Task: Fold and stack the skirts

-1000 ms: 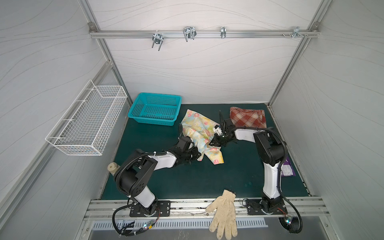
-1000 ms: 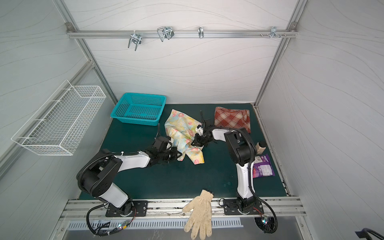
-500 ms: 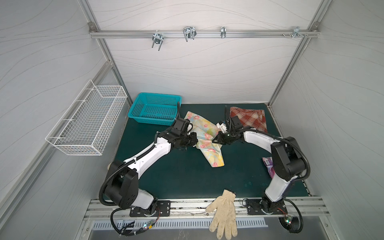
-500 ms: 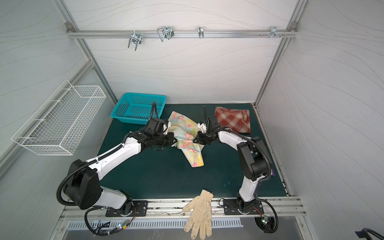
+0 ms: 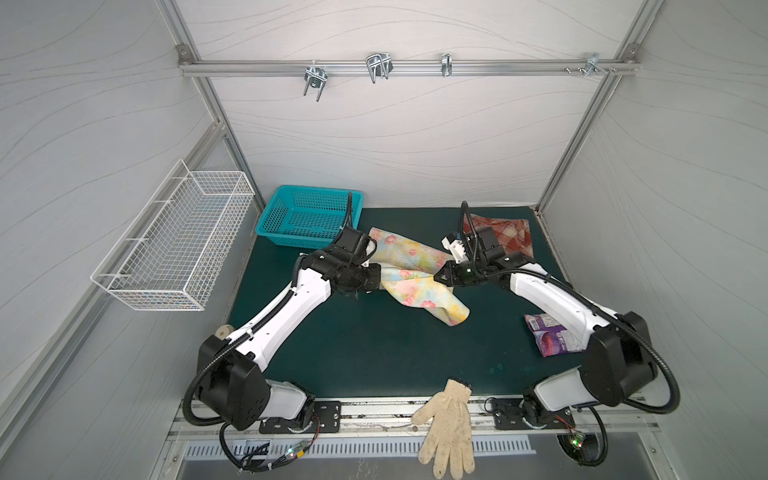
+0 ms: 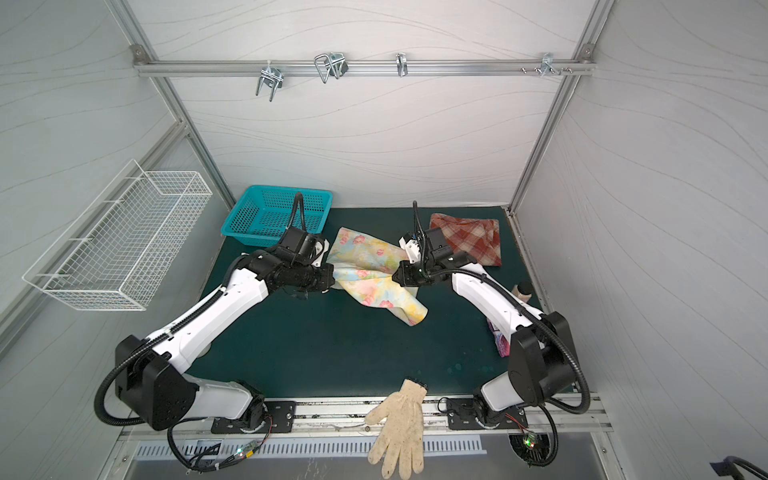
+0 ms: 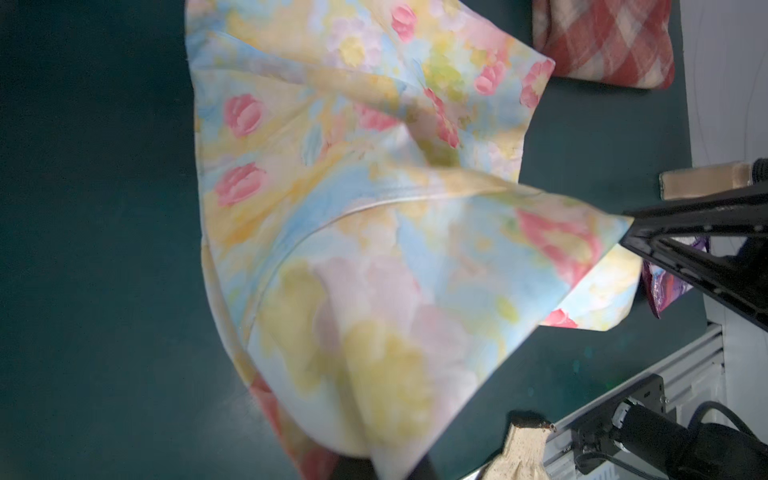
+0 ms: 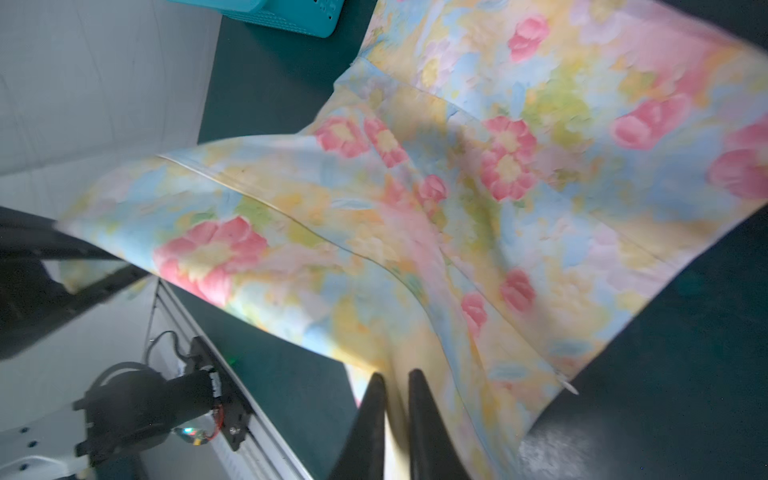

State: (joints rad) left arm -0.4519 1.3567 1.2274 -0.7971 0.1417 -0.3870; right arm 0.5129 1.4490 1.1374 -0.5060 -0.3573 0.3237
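Left claw [image 5: 376, 277] is clamped tight on one edge of the thin pastel yellow-and-blue floral skirt [image 5: 409, 270]. The right claw [image 5: 438, 277] pinches the opposite edge, its jaws all but closed with cloth between them. In both top views that stretch of cloth hangs raised between the two claws, just beside the teal plastic lattice basket [image 5: 291, 241] on the side toward the right arm. The rest of it trails down onto the dark green mat [image 5: 374, 353]. The thick rust-red and cream plaid skirt [image 5: 509, 232] lies folded flat farther from the basket on that same side, apart from the floral skirt. A cream knitted glove [image 5: 449, 424] lies well away from the basket, across the front rail.

From the left wrist, the floral skirt [image 7: 374, 228] fills the middle and runs out to the right claw [image 7: 629, 226], whose black fingers grip its corner. The left claw's own fingers are hidden under the fabric. The plaid skirt [image 7: 602, 37] lies folded, not touching it.

From the right wrist, two black fingers [image 8: 374, 415] stand a narrow gap apart with fabric between them. The cloth stretches across to the left claw [image 8: 62, 245]. A corner of the basket [image 8: 291, 12] shows near the skirt's far edge.
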